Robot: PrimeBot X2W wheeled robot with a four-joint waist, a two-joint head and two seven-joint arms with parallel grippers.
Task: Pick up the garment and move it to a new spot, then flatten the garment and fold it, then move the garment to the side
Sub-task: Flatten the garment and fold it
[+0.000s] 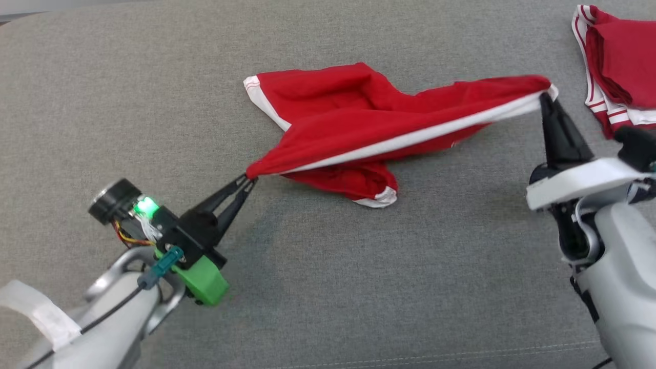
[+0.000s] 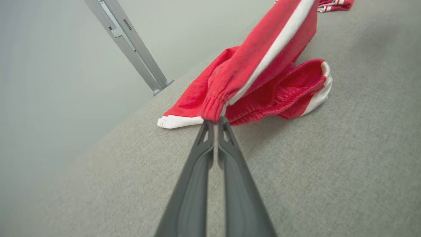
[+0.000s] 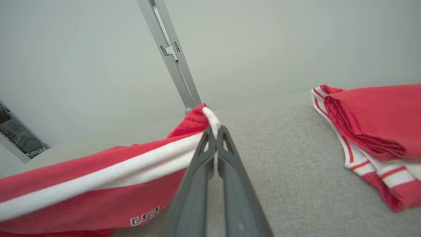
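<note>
My arms angle inward: left pincer (image 1: 250, 180) clamped on one end of the red shorts (image 1: 353, 115), right pincer (image 1: 544, 97) clamped on the other, their middle resting on the grey cushion (image 1: 359, 287); pale wall (image 3: 296, 39) behind.

Grey fabric surface (image 1: 328, 287) lies open in front — stretched red white-striped garment (image 1: 359, 118) bars the middle; folded red-and-white clothing pile (image 1: 625, 56), cropped, probably blocks the right corner.

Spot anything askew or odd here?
The red shorts are twisted and bunched, stretched taut between the left gripper and right gripper, one leg crumpled underneath. The folded red garment looks tidy.
</note>
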